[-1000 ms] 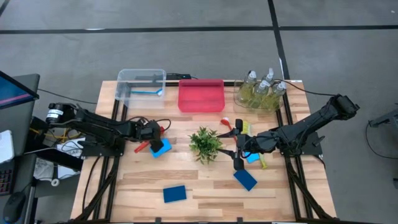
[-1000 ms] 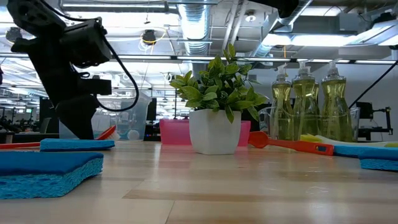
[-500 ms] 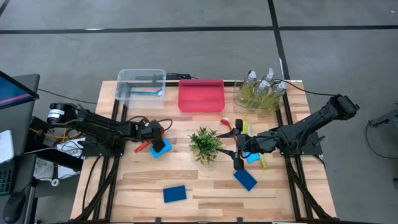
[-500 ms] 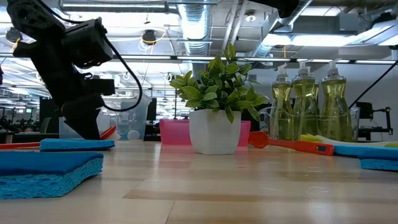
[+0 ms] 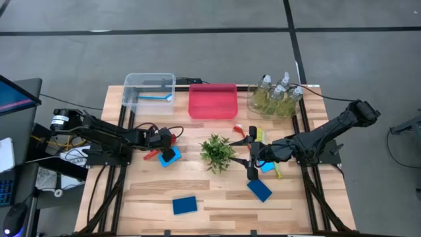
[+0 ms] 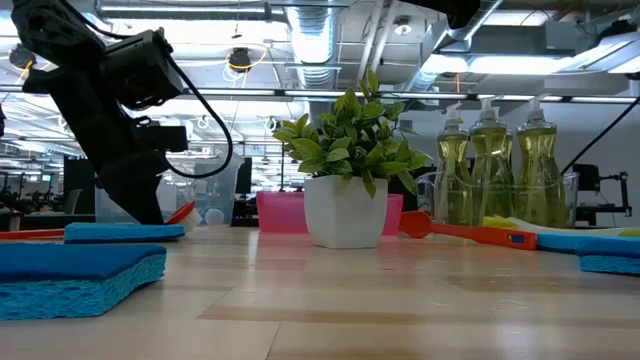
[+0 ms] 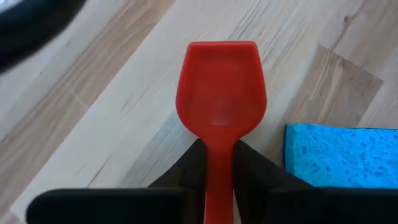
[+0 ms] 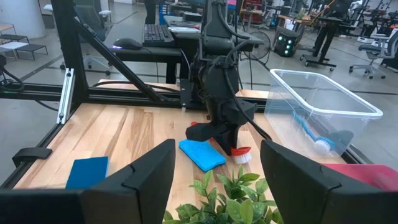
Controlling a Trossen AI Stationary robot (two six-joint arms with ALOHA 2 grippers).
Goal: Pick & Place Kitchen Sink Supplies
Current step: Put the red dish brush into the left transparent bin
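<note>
While the left gripper (image 7: 217,168) clamps its jaws on the red brush (image 7: 219,106) handle, low over the table beside a blue sponge (image 7: 339,152), the brush's long axis runs along the fingers, head pointing away. Right gripper (image 5: 252,166) waits with jaws spread near the plant (image 5: 217,151). Progress is early: one blue brush (image 5: 155,97) lies in the clear bin (image 5: 131,89); sponges and brushes remain.

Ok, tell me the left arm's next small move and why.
Probably lift straight up. The left gripper has its fingers pressed on the red brush handle, and the brush lies flat on the table beside a blue sponge. The clear bin already holds a blue brush.
</note>
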